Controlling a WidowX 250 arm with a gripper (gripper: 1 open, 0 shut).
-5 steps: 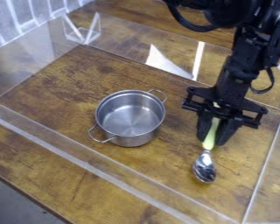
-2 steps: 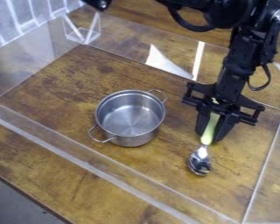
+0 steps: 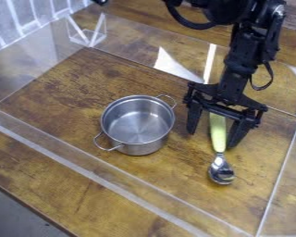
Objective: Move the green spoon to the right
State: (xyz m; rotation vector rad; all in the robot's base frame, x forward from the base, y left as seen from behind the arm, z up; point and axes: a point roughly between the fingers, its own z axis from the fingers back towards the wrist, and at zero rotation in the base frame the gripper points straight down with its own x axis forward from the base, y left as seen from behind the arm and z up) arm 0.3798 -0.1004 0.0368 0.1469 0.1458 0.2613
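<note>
Since the earlier frames: hand [image 3: 220, 126] has spread its fingers wide; before, they were pinched on the spoon's handle. Spoon now lies loose on the wood.

Counter [image 3: 64, 93]: brown wooden board inside clear plastic walls. No change.

Arm: black, coming down from top right, hand pointing steeply down over the spoon.

Steel pot [image 3: 138, 126]: round, empty, 2 small side handles, left of the hand, apart from it. Unmoved.

Green spoon [image 3: 220, 145]: yellow-green handle between the 2 spread fingers, silver bowl toward the near edge, just below the fingertips. Lies right of the pot, near the right wall.

Reading: grip let go, spoon set down. Placement to the right looks done; remaining step likely lifting the hand clear without nudging the handle.
</note>
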